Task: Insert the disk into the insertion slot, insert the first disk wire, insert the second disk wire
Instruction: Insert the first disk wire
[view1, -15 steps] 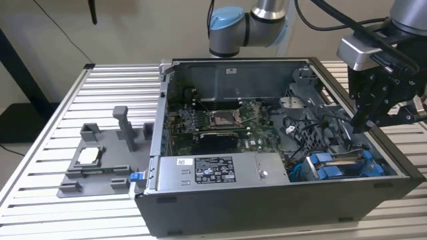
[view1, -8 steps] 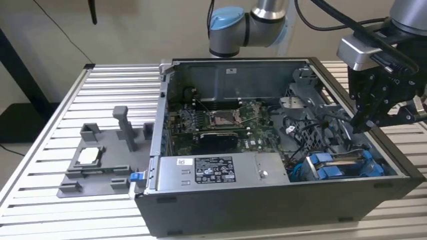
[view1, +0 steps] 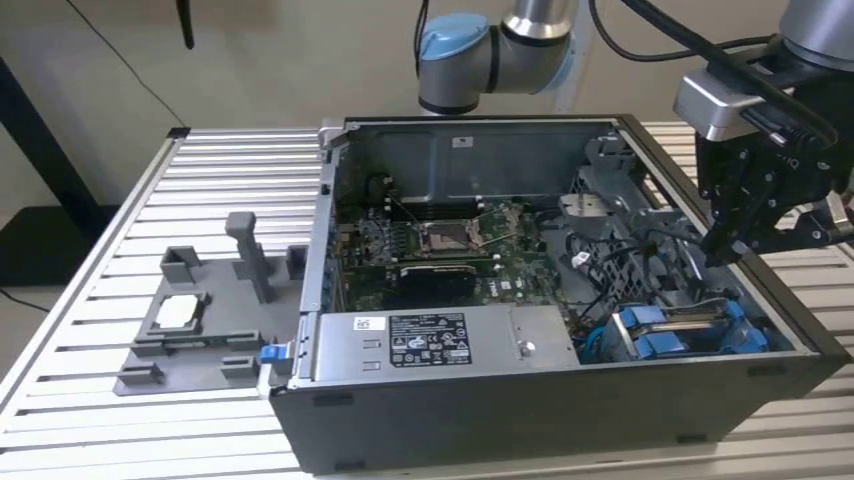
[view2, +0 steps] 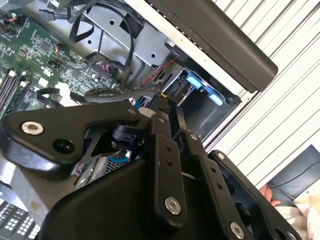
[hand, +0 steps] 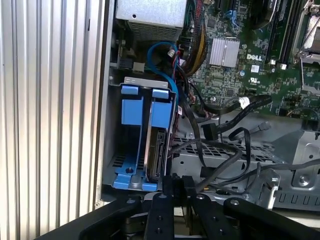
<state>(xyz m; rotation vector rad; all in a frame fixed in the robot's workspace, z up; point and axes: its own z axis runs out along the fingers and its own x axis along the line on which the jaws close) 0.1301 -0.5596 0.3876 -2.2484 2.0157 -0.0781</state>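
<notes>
The disk is standing on edge in the insertion slot, between blue rails, inside the computer case on the table. The end effector is hovering near it with its jaws nearly closed.

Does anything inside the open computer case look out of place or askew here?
Nothing looks damaged. The silver-grey disk in its bright blue carrier sits straight in the grey metal insertion slot. The one untidy thing: loose black cables sprawl beside it, and one black connector apparently lies unplugged.
</notes>
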